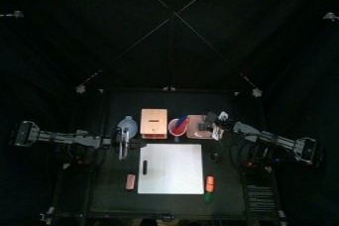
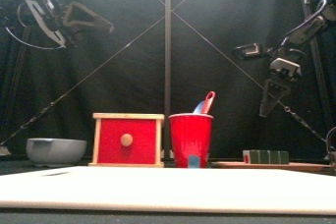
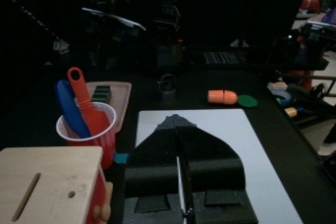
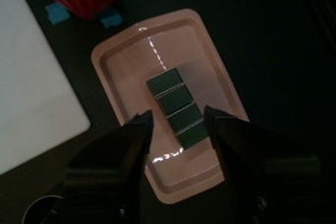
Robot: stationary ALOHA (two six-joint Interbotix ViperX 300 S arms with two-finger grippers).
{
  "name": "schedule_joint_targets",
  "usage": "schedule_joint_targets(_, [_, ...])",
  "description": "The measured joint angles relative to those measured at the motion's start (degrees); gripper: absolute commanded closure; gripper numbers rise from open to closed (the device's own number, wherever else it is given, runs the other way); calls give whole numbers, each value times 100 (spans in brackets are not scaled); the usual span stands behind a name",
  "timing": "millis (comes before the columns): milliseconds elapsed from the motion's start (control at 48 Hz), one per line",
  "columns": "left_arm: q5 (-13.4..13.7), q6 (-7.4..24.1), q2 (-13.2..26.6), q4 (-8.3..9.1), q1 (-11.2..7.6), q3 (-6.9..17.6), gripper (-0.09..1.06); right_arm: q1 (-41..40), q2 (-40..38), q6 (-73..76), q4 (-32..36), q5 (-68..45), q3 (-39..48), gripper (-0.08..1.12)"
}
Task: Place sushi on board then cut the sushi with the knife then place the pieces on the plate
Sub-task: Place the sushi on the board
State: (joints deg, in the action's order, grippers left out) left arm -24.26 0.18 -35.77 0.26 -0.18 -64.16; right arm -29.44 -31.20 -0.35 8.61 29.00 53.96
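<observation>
The dark green sushi roll lies whole on the pink tray at the back right of the table, seen low in the front view as sushi roll. My right gripper hangs open well above it, one jaw on each side of the roll, touching nothing. A red cup holding a blue and a red knife stands left of the tray. The white board lies bare at the front. My left gripper is shut and holds nothing, hovering by the board's back left corner.
The wooden box with its red drawer front stands left of the cup, and a blue-grey bowl lies further left. Small toy foods lie beside the board: one on its left, an orange one on its right.
</observation>
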Motion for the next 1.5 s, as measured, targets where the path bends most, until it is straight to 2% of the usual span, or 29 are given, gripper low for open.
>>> schedule_joint_targets(146, [0, 0, 0, 0, 0, 0, 98, 0, 360, -457, 105, 114, -123, 19])
schedule_joint_targets(250, [9, 0, 0, 0, 9, 0, 98, -62, 624, -1107, -53, 132, -193, 19])
schedule_joint_targets(708, [0, 0, 0, 0, 185, 0, 98, -1116, 1573, -3867, -1960, 158, -396, 19])
schedule_joint_targets(812, [0, -9, 9, -9, 220, 0, 98, -1187, 1802, -4157, -2171, 176, -439, 18])
schedule_joint_targets(1083, [0, 0, 9, -9, 334, 0, 98, -1257, 2382, -4219, -2224, 167, -598, 18])
schedule_joint_targets(1333, [0, 0, 0, -9, 343, -9, 98, -1274, 2672, -4228, -2162, 9, -615, 20])
schedule_joint_targets(1500, [0, -9, 9, -18, 343, -26, 98, -1274, 2681, -4210, -2153, -44, -615, 30])
